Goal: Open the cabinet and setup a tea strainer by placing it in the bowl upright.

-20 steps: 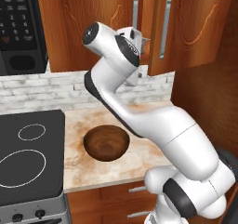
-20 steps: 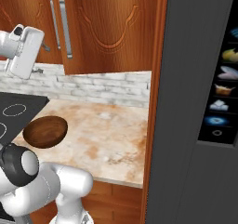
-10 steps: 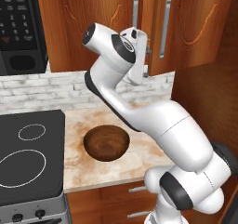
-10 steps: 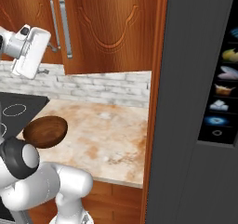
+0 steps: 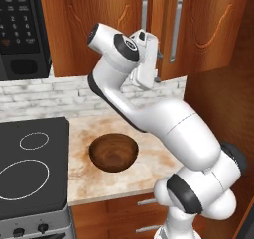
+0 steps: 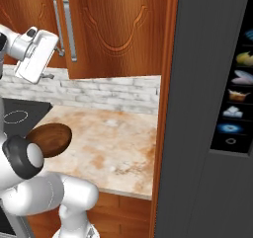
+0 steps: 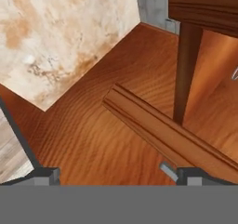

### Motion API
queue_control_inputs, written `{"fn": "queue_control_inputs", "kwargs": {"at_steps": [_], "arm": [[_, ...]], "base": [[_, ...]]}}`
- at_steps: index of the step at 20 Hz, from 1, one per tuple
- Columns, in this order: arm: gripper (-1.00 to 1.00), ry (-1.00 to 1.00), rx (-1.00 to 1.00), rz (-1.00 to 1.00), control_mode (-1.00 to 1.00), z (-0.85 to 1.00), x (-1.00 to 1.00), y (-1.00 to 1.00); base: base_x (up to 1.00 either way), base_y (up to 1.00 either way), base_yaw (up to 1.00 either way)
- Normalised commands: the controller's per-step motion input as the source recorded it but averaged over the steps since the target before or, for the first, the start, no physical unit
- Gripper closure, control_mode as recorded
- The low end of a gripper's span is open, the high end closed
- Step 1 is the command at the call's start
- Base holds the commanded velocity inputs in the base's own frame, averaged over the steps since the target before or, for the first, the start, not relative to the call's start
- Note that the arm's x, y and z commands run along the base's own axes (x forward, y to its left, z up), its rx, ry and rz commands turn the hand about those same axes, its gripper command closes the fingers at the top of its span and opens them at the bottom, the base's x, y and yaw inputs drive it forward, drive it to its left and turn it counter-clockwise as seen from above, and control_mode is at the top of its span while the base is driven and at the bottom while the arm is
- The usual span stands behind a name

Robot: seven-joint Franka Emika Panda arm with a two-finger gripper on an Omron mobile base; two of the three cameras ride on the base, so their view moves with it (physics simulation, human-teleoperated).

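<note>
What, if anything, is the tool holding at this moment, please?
Nothing: the tool is open and empty, raised near the handles of the partly open cabinet.

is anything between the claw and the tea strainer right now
Yes, the cabinet doors are shut on the left and only partly open on the right, and no strainer shows on the counter, so it is presumably behind them. The open claw is raised near the silver handles, not yet on one. The bowl sits uncovered on the counter.
</note>
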Motion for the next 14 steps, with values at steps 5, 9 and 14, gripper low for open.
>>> {"fn": "queue_control_inputs", "kwargs": {"at_steps": [5,9,14], "arm": [[-1.0,0.04,-0.03,-0.03,-1.0,0.0,0.09,0.0],[-1.0,0.0,-0.04,0.0,-1.0,0.0,0.15,0.0],[-1.0,0.0,-0.04,0.0,-1.0,0.0,0.13,0.0]], "base": [[0.0,0.0,0.0],[0.0,0.0,0.0],[0.0,0.0,0.0]]}}
